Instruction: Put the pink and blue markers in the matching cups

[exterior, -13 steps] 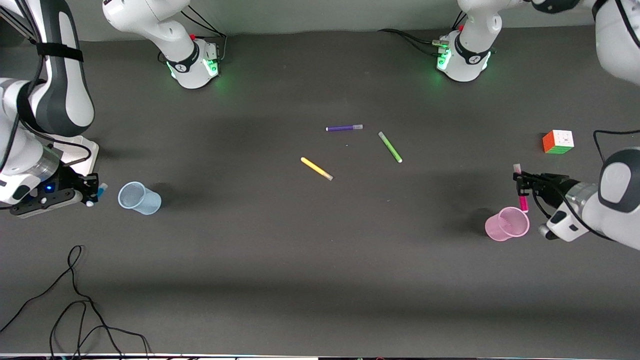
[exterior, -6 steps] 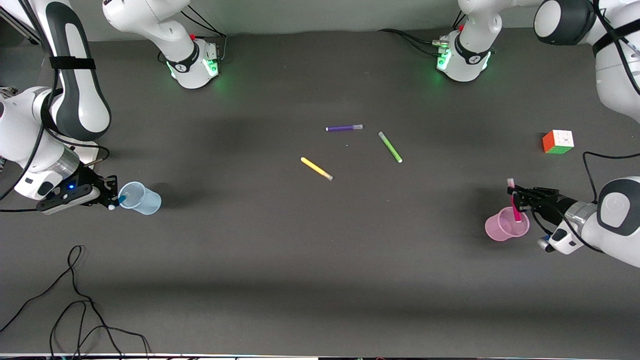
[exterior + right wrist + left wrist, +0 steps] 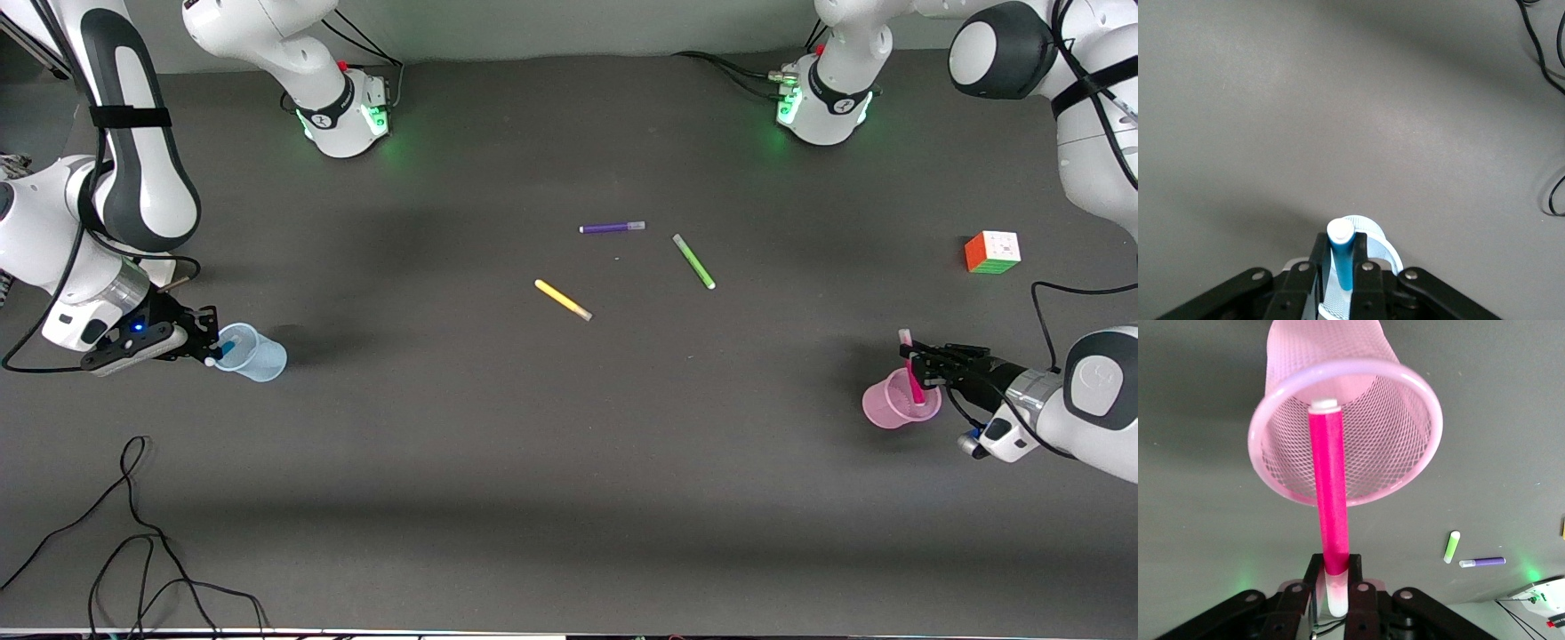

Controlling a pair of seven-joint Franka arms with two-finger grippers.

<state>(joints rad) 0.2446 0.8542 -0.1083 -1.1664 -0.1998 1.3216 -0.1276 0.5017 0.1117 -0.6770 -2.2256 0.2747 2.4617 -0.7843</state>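
My left gripper (image 3: 918,370) is shut on the hot pink marker (image 3: 912,380), whose lower end is inside the pink cup (image 3: 892,411) near the left arm's end of the table. In the left wrist view the pink marker (image 3: 1329,500) runs from the gripper (image 3: 1335,565) into the ribbed pink cup (image 3: 1405,407). My right gripper (image 3: 211,348) is shut on the blue marker (image 3: 228,348) at the rim of the pale blue cup (image 3: 260,358), near the right arm's end. The right wrist view shows the blue marker (image 3: 1342,260) between the gripper (image 3: 1341,245) fingers, over the cup's rim (image 3: 1382,245).
A purple marker (image 3: 612,228), a green marker (image 3: 693,261) and a yellow marker (image 3: 563,300) lie mid-table. A colour cube (image 3: 992,252) sits near the left arm's end. Black cables (image 3: 133,533) lie near the table's front edge.
The left gripper moved over the pink cup and lowered the pink marker into it. The right gripper moved to the blue cup, bringing the blue marker to its rim.
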